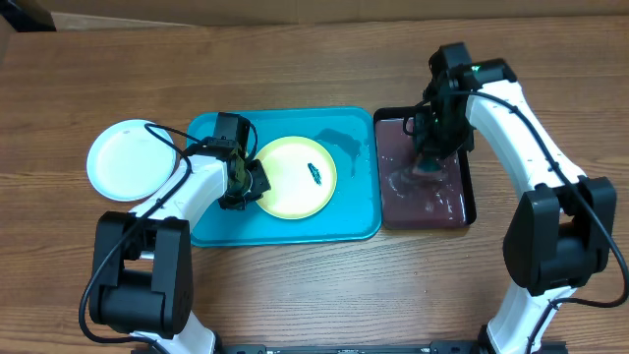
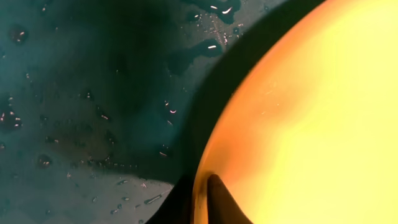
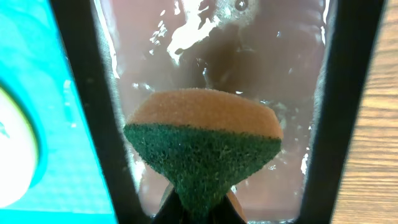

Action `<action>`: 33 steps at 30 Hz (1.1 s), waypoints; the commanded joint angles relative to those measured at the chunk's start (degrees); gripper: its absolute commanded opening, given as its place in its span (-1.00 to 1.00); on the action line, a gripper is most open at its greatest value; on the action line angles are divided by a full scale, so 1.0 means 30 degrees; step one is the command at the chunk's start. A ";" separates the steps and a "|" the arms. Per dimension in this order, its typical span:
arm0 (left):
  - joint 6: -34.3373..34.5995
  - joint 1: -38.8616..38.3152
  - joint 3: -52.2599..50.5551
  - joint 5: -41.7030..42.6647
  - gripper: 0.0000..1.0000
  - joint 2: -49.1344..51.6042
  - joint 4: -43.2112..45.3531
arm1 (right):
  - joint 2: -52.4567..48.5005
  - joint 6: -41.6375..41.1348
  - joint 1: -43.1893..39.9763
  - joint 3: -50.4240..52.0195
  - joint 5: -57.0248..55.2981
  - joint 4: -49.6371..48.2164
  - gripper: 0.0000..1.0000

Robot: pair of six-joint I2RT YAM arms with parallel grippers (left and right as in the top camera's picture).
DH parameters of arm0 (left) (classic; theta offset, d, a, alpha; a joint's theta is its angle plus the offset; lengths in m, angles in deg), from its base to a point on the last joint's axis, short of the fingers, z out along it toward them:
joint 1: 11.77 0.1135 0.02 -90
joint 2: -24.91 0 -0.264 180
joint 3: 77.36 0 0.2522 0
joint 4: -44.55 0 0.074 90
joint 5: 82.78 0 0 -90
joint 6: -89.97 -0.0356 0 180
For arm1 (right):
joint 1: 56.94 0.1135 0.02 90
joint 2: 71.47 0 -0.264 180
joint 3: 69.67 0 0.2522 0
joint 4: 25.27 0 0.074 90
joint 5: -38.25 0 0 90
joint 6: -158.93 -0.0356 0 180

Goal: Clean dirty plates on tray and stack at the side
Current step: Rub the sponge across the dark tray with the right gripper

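A yellow-green plate [image 1: 295, 177] with a dark smear lies on the turquoise tray [image 1: 359, 211]. My left gripper [image 1: 246, 182] is shut on that plate's left rim; the left wrist view shows the rim [image 2: 202, 186] pinched between the fingers over the wet tray [image 2: 74, 93]. A white plate [image 1: 128, 159] lies on the table left of the tray. The pale blue plate is not in view. My right gripper [image 1: 430, 157] is shut on a sponge [image 3: 205, 146], green scouring side and orange foam, held over the liquid in the black tray [image 1: 470, 202].
The black tray [image 3: 93, 106] of brownish liquid stands just right of the turquoise tray [image 3: 37, 74]. The wooden table [image 1: 295, 285] surrounds both. Water drops lie on the turquoise tray's floor.
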 commanded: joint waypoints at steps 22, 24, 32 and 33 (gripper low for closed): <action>-0.0284 0.0087 0.1443 -0.0066 -0.91 0.0306 -0.1421 | 0.0474 0.0962 0.1712 0.1173 -0.3038 -0.1479 -0.92; -0.0284 0.0087 0.1443 -0.0073 -0.91 0.0306 -0.1370 | 0.0466 0.0969 0.1741 0.1938 -0.3912 -0.2506 -0.93; -0.0277 0.0051 0.1435 -0.0066 -0.62 0.0306 -0.1479 | 0.0488 0.0969 0.1741 0.1974 -0.4605 -0.2543 -0.93; -0.0270 0.0051 0.1428 -0.0066 -0.61 0.0313 -0.1508 | 0.0488 0.0976 0.1741 0.1974 -0.4524 -0.2484 -0.93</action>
